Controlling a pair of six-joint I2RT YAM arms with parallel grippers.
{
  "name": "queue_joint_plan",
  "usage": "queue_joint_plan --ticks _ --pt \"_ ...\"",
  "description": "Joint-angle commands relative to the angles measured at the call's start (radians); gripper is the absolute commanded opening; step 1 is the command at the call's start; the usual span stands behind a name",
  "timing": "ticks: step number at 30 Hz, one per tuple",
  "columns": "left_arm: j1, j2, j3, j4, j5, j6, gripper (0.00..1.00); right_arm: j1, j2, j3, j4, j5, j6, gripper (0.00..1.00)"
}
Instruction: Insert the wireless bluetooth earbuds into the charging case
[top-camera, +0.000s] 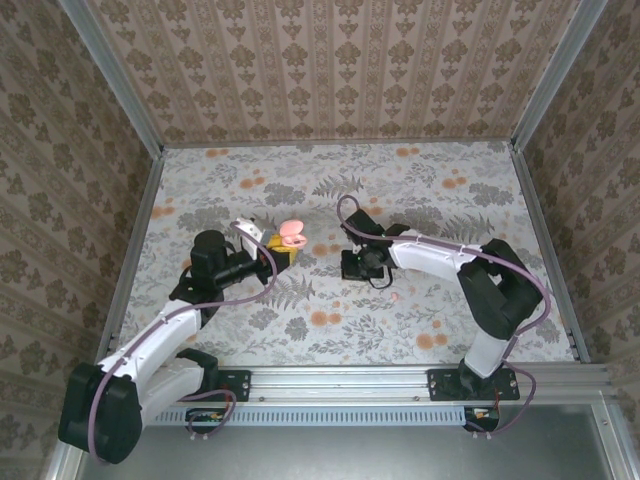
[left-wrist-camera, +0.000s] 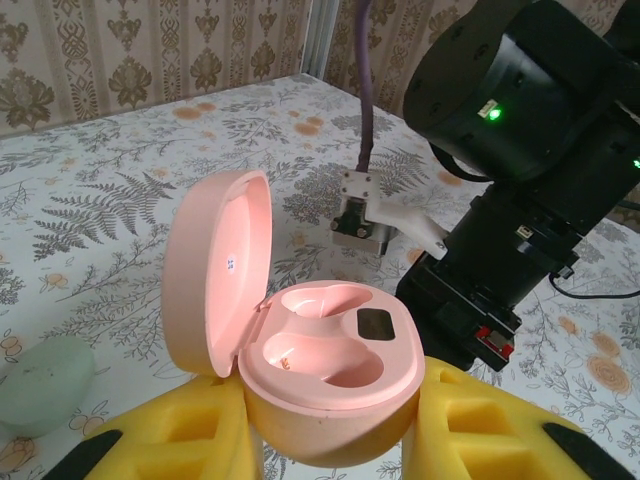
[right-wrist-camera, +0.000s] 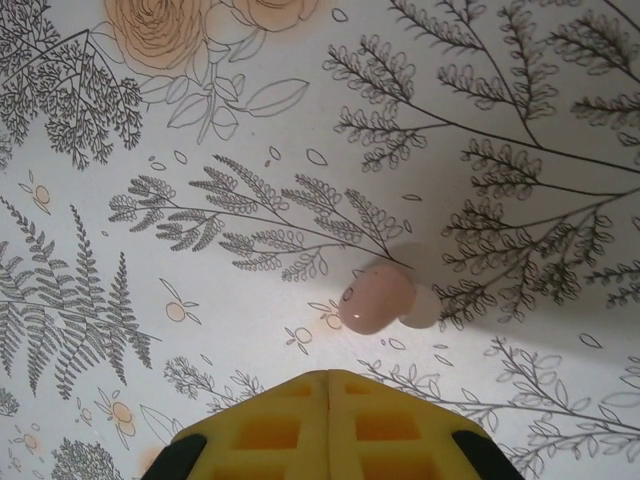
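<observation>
My left gripper (left-wrist-camera: 330, 432) is shut on the pink charging case (left-wrist-camera: 335, 352), its yellow pads (left-wrist-camera: 170, 430) pressing both sides of the base. The lid (left-wrist-camera: 215, 270) stands open and both wells are empty. From above, the case (top-camera: 292, 234) is held over the table left of centre. My right gripper (right-wrist-camera: 328, 388) is shut with nothing between its fingers, pointing down at the table. A pale pink earbud (right-wrist-camera: 375, 298) lies on the cloth just beyond the fingertips, apart from them. In the top view the right gripper (top-camera: 368, 268) sits right of centre, with the earbud (top-camera: 395, 296) beside it.
A pale mint rounded case (left-wrist-camera: 40, 385) lies on the flower-printed table cloth (top-camera: 330, 190) left of the pink case. The right arm's black wrist (left-wrist-camera: 520, 150) stands close behind the held case. Patterned walls (top-camera: 330, 70) close in the back and sides.
</observation>
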Motion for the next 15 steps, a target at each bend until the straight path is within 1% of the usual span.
queue_joint_plan --ticks 1,8,10,15 --pt "0.005 -0.019 -0.015 0.012 0.005 0.004 0.18 0.011 0.055 0.038 -0.063 -0.028 -0.043 0.05" --pt "0.005 -0.018 -0.005 -0.001 0.003 0.011 0.18 0.019 0.138 0.108 -0.078 -0.018 -0.089 0.04" --pt "0.005 -0.019 -0.003 -0.006 0.002 0.014 0.18 0.02 0.162 0.134 -0.114 -0.008 -0.102 0.04" --pt "0.006 -0.022 -0.004 -0.01 -0.003 0.015 0.18 0.016 0.211 0.196 -0.143 0.047 -0.131 0.04"
